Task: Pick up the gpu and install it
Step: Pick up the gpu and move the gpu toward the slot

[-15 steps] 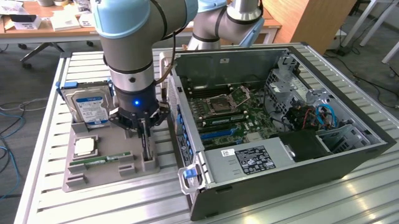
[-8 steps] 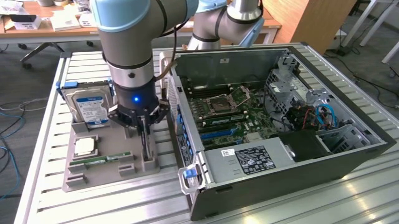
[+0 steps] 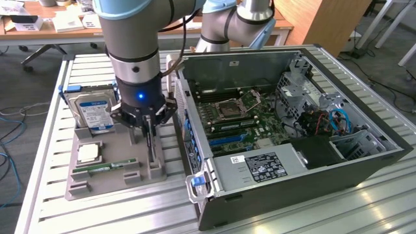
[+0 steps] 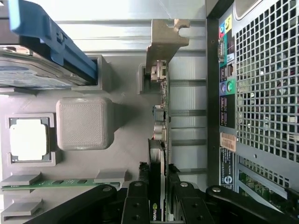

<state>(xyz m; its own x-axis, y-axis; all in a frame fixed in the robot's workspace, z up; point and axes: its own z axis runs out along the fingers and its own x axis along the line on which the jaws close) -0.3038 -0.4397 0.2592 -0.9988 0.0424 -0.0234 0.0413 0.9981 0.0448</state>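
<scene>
The gpu (image 3: 151, 144) is a thin dark card standing on edge in the slots of the grey holder tray (image 3: 120, 146), just beside the open computer case (image 3: 293, 122). My gripper (image 3: 149, 129) reaches straight down over it, with a finger on each side of the card. In the wrist view the gpu (image 4: 161, 109) shows edge-on, its silver end bracket (image 4: 164, 39) at the far end. My gripper (image 4: 158, 189) is shut on the card's near part, black fingers (image 4: 137, 198) pressed against both faces.
On the tray stand a silver hard drive (image 3: 94, 109) in a blue carrier, a CPU (image 3: 89, 152) and a green RAM stick (image 3: 104, 166). The case lies open with its motherboard (image 3: 234, 117) facing up. The case's rear panel (image 4: 261, 93) runs close beside the card.
</scene>
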